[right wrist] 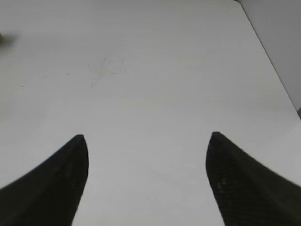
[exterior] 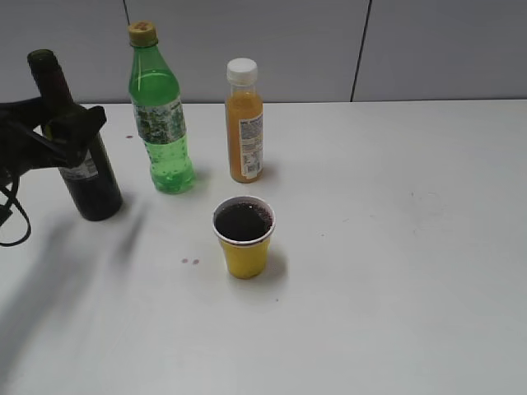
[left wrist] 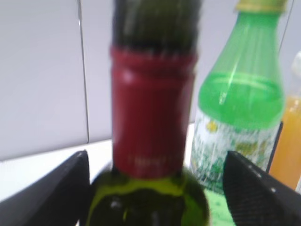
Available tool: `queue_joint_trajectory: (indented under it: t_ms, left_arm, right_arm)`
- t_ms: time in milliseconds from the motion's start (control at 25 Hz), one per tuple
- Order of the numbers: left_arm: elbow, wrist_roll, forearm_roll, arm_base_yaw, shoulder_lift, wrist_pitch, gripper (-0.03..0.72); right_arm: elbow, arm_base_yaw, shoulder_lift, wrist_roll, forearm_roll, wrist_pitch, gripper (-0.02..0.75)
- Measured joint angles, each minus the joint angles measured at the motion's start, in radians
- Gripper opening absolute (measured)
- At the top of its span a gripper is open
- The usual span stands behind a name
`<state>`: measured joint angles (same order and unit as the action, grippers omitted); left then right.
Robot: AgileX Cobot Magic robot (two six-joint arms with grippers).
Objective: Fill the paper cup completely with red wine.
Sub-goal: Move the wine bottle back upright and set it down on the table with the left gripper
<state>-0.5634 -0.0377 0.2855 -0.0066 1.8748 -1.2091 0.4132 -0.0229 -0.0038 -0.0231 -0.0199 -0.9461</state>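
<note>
The yellow paper cup stands mid-table, holding dark red wine to a little below its white rim. The dark wine bottle stands upright on the table at the far left; its red neck foil fills the left wrist view. My left gripper sits around the bottle's shoulder. In the left wrist view its fingers flank the glass with a gap on the right side, so it is open. My right gripper is open and empty over bare table; it does not show in the exterior view.
A green soda bottle and an orange juice bottle stand behind the cup; both also show in the left wrist view, the soda bottle close beside the wine. Two small dark drops lie left of the cup.
</note>
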Motion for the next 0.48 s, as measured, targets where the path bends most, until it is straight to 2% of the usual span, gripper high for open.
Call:
queue_joint_trajectory:
  t_ms: [240,480]
  left_arm:
    - [0.016,0.000,0.001,0.000,-0.197,0.036,0.680]
    - [0.018,0.000,0.001,0.000,-0.462,0.298,0.670]
  right_arm:
    - [0.000,0.000,0.000,0.000,0.000,0.000,0.589]
    - [0.000,0.000,0.000,0.000,0.000,0.000,0.589]
